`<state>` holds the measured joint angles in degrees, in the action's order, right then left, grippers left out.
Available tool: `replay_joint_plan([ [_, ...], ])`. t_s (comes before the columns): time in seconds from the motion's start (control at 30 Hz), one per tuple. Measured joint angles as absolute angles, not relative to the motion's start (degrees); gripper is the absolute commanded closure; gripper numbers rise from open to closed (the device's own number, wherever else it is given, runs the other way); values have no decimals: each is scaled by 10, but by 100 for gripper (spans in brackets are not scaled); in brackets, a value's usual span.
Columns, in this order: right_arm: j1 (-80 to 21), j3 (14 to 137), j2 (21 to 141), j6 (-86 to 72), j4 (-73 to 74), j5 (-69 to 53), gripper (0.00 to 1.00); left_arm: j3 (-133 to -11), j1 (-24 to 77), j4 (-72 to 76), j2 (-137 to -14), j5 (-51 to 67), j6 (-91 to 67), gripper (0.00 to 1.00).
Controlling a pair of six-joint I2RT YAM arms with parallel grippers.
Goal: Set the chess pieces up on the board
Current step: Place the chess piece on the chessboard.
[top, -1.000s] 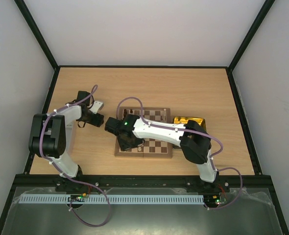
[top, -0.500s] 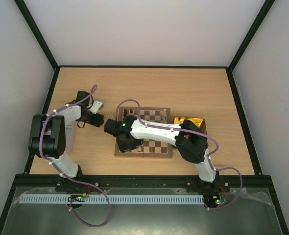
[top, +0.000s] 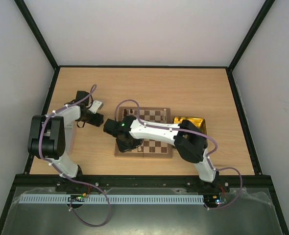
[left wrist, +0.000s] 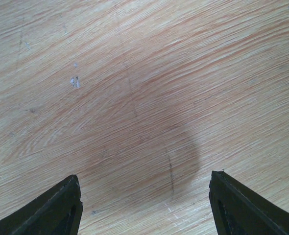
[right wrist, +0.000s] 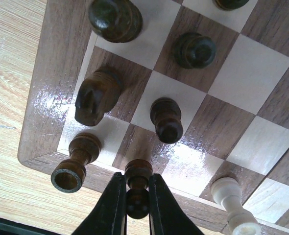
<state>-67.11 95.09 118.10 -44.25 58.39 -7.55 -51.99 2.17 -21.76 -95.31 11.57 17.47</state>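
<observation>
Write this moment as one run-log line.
right gripper: shut on dark pawn, at board edge | left gripper: open, empty, above table | other dark pieces stand on board

Wooden table [top: 183, 88] with board [top: 144, 154], yellow tray [top: 196, 119]

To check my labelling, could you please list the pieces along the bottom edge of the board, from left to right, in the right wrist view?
dark rook → dark pawn, clamped in the right gripper → cream piece
</observation>
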Motion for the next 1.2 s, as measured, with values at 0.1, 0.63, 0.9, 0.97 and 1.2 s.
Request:
replay_joint_plan([
  [0.1, -671, 953, 1183, -441, 584, -76, 92, -520, 22, -218, -953, 116, 175, 28],
  [0.63, -671, 956, 1191, -439, 584, -76, 83, -517, 18, -218, -953, 116, 175, 28],
  [0.9, -671, 956, 1191, -440, 584, -76, 79, -517, 18, -218, -953, 118, 175, 30],
  [0.97, -671, 956, 1191, -440, 584, -73, 79, -517, 17, -218, -953, 118, 175, 33],
  [1.2, -671, 958, 1188, -446, 587, -53, 75, -521, 4, -243, -934, 148, 183, 46],
])
